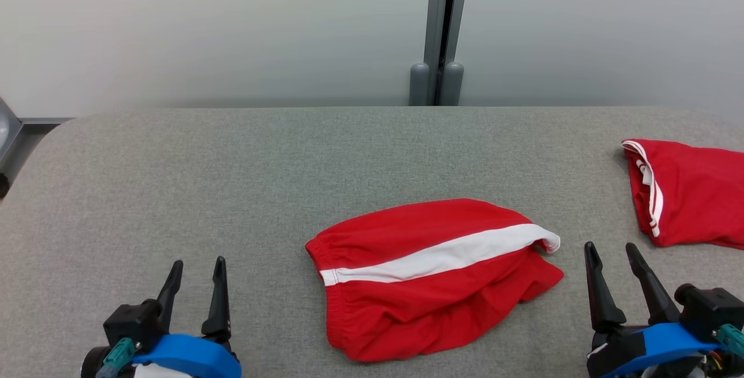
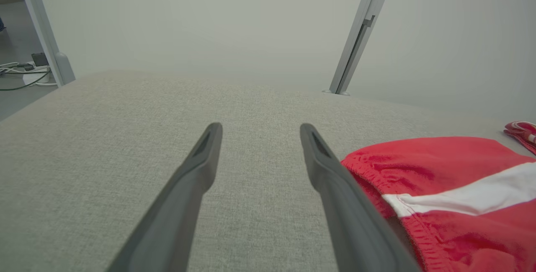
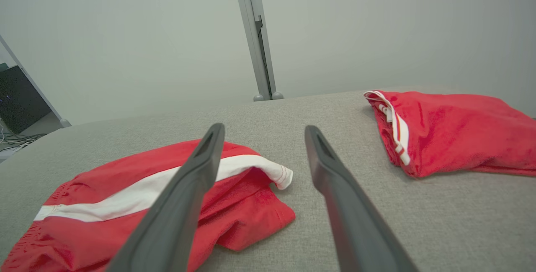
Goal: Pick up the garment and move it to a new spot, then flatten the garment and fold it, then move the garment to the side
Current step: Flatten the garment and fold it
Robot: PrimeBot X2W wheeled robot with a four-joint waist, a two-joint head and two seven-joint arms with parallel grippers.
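Red shorts point(image 1: 433, 279) with a broad white stripe and a gathered waistband lie rumpled at lower centre of the head view, on a grey woven table point(image 1: 232, 180). A second red garment point(image 1: 691, 192) at the right edge is cut off by the frame. The left gripper point(image 1: 198, 261), lower left, and the right gripper point(image 1: 610, 246), lower right, hold their tapered dark fingers apart on nothing, clear of the shorts.

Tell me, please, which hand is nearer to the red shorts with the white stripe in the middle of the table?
The right hand: it sits just past the leg end of the shorts. The left hand is farther off, across bare table from the waistband.
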